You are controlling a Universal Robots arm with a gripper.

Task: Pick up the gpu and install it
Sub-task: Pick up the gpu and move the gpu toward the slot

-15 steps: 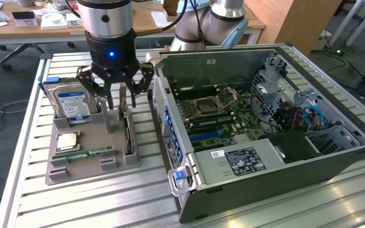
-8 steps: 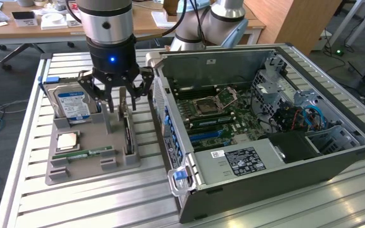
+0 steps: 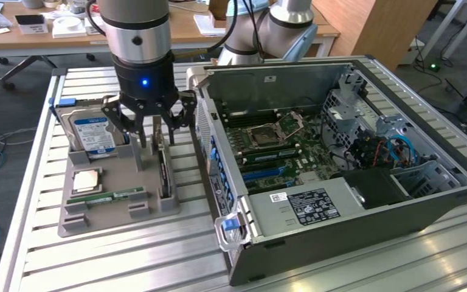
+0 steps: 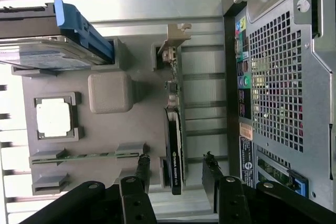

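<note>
Spread wide, the gripper (image 4: 176,162) is hanging over the grey tray (image 4: 100,129). Its two black fingers (image 4: 142,167) are standing one on each side of the gpu (image 4: 174,150), with a gap showing on both sides. The gpu is standing on edge in a slot along the tray's side nearest the computer case (image 4: 283,77), silver bracket toward the tray's hard-drive end. Farther across the tray, a RAM stick (image 4: 79,156) is standing on its long edge, a CPU (image 4: 53,117) is sitting in its pocket, and a hard drive (image 4: 47,56) is standing upright at the tray's corner. The case is resting open on the slatted table (image 4: 205,87) just beside the tray.
</note>
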